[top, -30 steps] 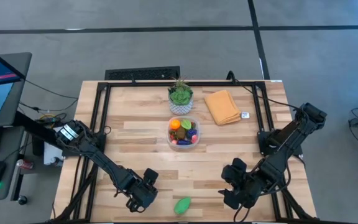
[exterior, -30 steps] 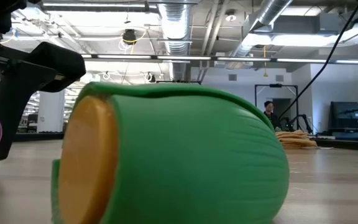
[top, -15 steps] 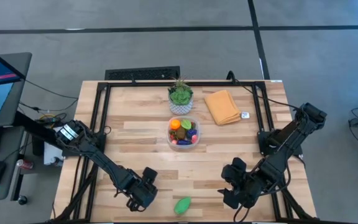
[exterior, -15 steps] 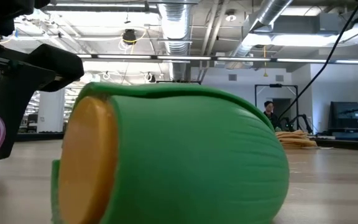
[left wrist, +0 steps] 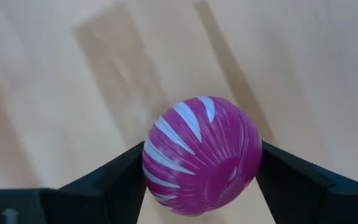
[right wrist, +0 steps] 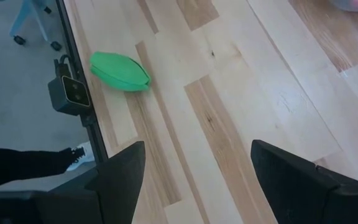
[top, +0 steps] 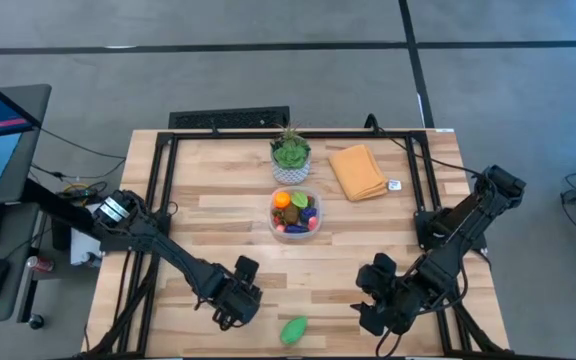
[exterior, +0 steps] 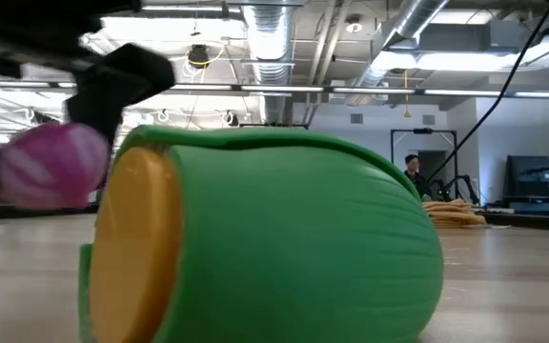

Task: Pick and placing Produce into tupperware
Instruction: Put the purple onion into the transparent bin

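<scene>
A purple ball with white stripes [left wrist: 201, 155], one piece of produce, sits between the fingers of my left gripper [top: 236, 303] near the table's front, left of centre. The low view shows the purple ball [exterior: 50, 164] above the tabletop. A green piece of produce [top: 294, 330] with an orange end [exterior: 136, 252] lies on its side near the front edge. The clear tupperware [top: 314, 228] at mid-table holds several pieces. My right gripper [top: 378, 300] hovers open at the front right, with the green piece [right wrist: 120, 71] ahead of it. My left gripper pinches the purple ball between its two fingers [left wrist: 120, 180], one on each of the ball's opposite sides [left wrist: 151, 165]. The fingers come steeply from above, pointing down. The ball is lifted clear of the table.
A green potted plant [top: 290, 155] in a white pot stands just beyond the tupperware. A folded orange cloth [top: 357, 170] lies at the far right. Bare wood stretches between the tupperware and the front edge.
My left gripper has risen and gone toward the table's right and far side, carrying the purple ball. The ball was down at the tabletop and now hangs clear above it. The green piece has kept still.
</scene>
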Robot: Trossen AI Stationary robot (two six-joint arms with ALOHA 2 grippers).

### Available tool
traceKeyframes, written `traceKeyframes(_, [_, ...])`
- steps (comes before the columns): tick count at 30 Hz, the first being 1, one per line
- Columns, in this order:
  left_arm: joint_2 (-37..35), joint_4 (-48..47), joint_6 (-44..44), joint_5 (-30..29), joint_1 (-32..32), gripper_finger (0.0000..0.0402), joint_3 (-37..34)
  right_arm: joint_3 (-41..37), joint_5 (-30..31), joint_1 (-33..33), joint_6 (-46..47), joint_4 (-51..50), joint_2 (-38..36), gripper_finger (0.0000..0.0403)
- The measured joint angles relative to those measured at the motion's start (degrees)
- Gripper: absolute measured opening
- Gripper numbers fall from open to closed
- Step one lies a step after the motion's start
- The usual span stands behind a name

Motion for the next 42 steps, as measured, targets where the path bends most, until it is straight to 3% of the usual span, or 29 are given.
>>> traceKeyframes(19, [0.0, -3.5, 14.5, -9.0, 14.9, 0.026, 13.1, 0.0, 2.3, 1.6, 0.0, -0.1, 0.0, 0.0315])
traceKeyframes(42, [0.0, 1.3, 22.8, -7.8, 36.5, 0.026, 13.6, -0.5, 4.7, 2.0, 0.5, -0.8, -0.1, 0.0315])
